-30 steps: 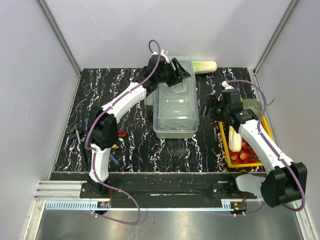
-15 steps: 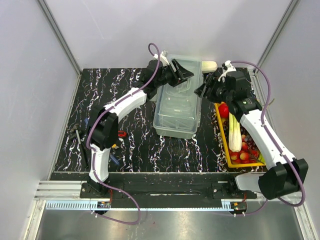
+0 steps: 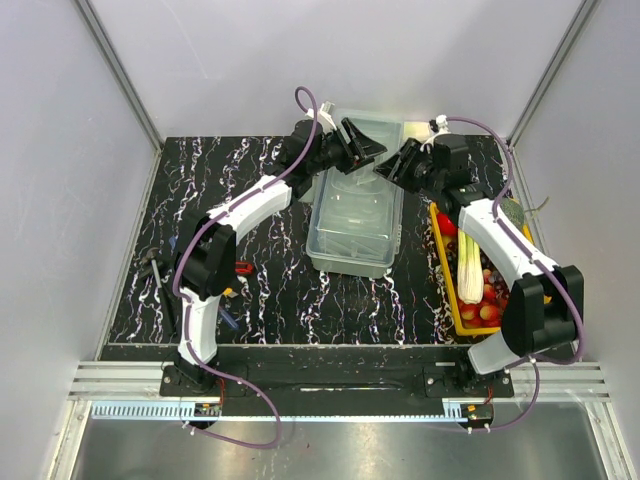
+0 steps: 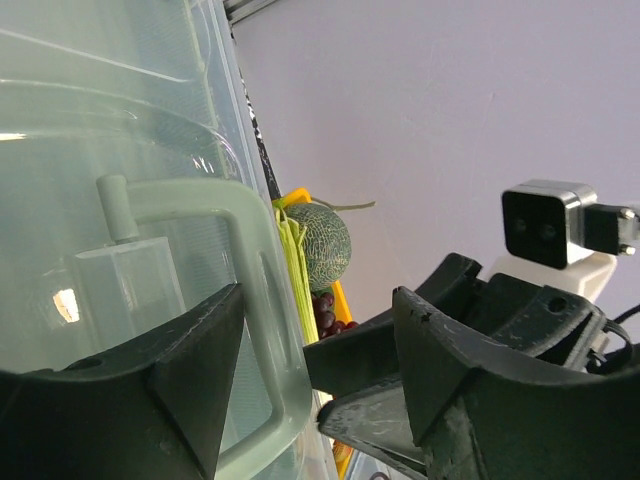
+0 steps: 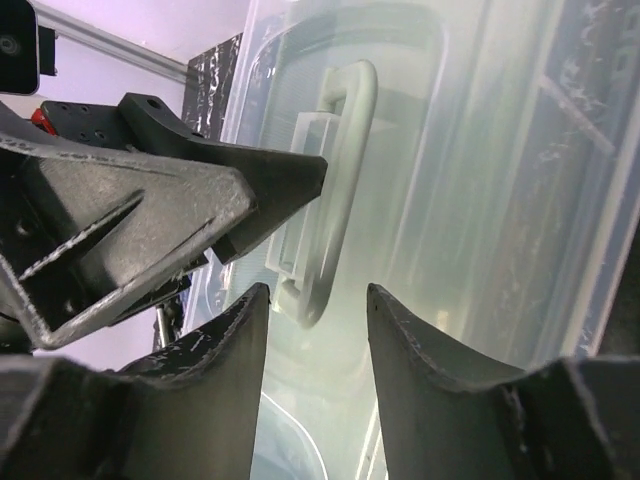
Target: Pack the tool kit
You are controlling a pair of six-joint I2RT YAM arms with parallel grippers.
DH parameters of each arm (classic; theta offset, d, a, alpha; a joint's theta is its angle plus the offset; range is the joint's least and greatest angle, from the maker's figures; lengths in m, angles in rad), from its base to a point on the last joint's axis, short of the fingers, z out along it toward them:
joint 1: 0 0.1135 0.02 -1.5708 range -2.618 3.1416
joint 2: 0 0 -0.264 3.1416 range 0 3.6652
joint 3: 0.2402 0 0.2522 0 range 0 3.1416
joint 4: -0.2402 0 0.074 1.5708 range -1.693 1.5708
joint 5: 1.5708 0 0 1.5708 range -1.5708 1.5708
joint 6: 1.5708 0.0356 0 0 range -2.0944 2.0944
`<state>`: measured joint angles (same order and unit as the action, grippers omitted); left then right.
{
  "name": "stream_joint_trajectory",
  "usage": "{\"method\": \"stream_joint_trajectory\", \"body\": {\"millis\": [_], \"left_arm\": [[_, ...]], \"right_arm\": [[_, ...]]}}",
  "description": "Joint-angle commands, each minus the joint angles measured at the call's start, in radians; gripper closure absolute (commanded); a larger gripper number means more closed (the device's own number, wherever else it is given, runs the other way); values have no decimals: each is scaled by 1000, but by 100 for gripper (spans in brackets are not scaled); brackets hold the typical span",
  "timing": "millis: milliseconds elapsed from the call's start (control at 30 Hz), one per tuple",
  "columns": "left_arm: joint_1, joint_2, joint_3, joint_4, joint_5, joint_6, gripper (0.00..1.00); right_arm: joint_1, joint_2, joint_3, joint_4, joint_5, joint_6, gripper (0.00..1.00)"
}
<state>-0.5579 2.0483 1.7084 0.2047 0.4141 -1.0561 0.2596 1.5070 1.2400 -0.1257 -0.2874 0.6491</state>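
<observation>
**Grey box with both grippers at its handle**

Grey, see-through plastic – the tool box – sits in the middle of the black marbled table. It lies lengthwise away from the arms, with the yellow tray of vegetables just beside it on the right.

Both arms reach to the far end of the box, where the pale green handle is on the lid. The left gripper is open about halfway. In its wrist view the handle bar runs between the two black fingers, close against one of them, and the other stands clear with a gap, so nothing is clamped.

The right gripper comes in from the other side, tip to tip with the left one. Its fingers are parted too – the rounded end of the handle shows in the gap beyond them, not touched as far as can be seen. It holds nothing.

A netted melon lies in the tray past the box edge. A few small tools lie on the table near the left arm's base, well apart from the box. Whether the lid is latched cannot be told.
</observation>
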Motion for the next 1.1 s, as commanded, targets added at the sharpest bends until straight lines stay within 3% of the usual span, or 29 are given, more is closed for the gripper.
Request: {"method": "stream_joint_trajectory", "body": {"millis": [0, 167, 300, 500, 633, 700, 800, 900, 1067], "left_arm": [[-17, 9, 0, 30, 68, -22, 36], [-16, -3, 7, -4, 49, 2, 36], [-16, -45, 48, -197, -78, 123, 37], [-13, -105, 54, -301, -190, 223, 36], [-10, -160, 53, -356, -253, 283, 30], [-5, -197, 42, -384, -297, 318, 22], [13, -267, 7, -424, -377, 363, 1], [53, -353, -71, -421, -408, 384, 1], [151, -497, -281, -386, -370, 344, 1]], "right_arm": [[10, 53, 19, 95, -36, 35, 51], [10, 81, 33, 98, -55, 38, 59], [10, 84, 26, 98, -61, 35, 63], [9, 107, 30, 115, -70, 44, 63], [10, 127, 35, 117, -84, 61, 64], [10, 131, 38, 116, -91, 67, 66], [10, 133, 38, 118, -105, 75, 74], [10, 133, 56, 115, -128, 72, 99], [9, 144, 111, 98, -226, 38, 100]]}}
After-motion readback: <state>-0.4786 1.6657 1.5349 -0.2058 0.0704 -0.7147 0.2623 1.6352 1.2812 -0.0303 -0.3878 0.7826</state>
